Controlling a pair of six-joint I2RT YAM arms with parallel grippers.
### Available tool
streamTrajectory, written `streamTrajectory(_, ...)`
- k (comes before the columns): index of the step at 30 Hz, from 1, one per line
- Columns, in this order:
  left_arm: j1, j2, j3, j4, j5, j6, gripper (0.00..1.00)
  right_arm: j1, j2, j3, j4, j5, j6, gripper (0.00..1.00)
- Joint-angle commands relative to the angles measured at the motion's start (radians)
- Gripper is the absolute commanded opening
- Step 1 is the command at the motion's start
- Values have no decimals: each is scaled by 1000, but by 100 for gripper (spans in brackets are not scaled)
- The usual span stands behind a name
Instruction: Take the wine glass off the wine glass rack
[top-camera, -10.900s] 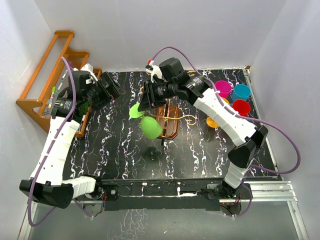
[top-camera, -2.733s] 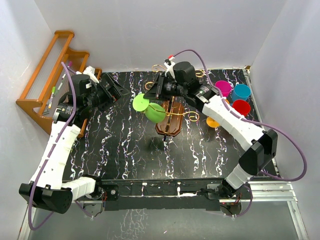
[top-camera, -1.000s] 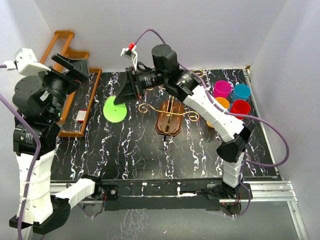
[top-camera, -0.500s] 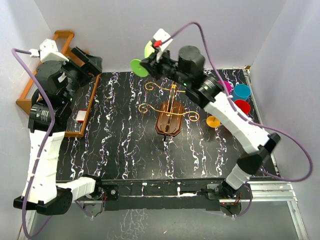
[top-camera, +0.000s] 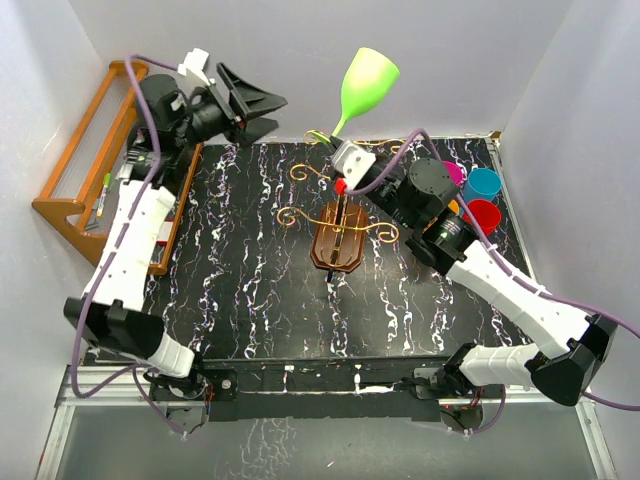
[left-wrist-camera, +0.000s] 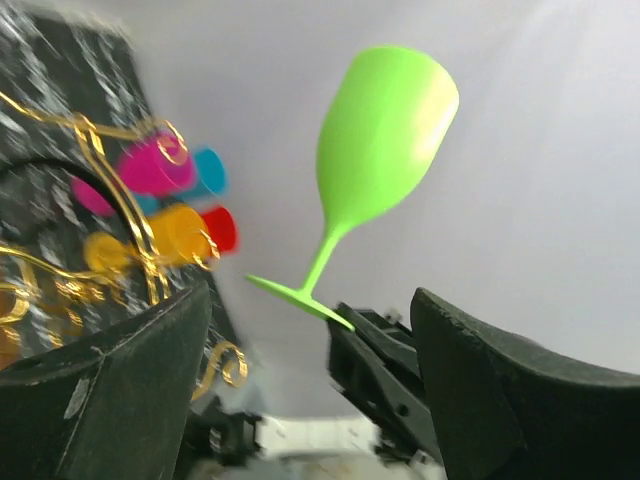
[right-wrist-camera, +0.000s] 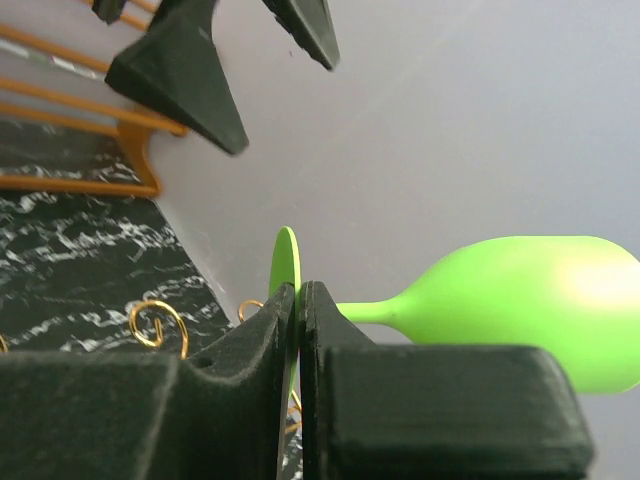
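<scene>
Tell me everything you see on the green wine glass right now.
The wine glass is bright green, opaque, plastic-looking: tulip bowl, thin stem, flat round foot. It hangs in the air, bowl up and tilted, off the rack. Only the right end effector touches it, pinching the foot's edge.

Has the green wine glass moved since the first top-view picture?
Yes. The wine glass has left the wine glass rack, now held bowl-up beyond its far end by the right gripper.
</scene>
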Motion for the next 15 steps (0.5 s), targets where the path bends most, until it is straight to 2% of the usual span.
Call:
streamTrajectory(1, -1, 13, -96, 395, 412, -435, 78, 4, -52, -43, 102, 48, -185, 8)
streamTrajectory(6, -3, 64, -76, 321, 560, -445, 79, 6, -69, -89, 131, 63, -235, 8)
streamTrajectory(15, -4, 68, -114, 270, 579, -412, 77, 10, -57, -107, 183, 22, -239, 8)
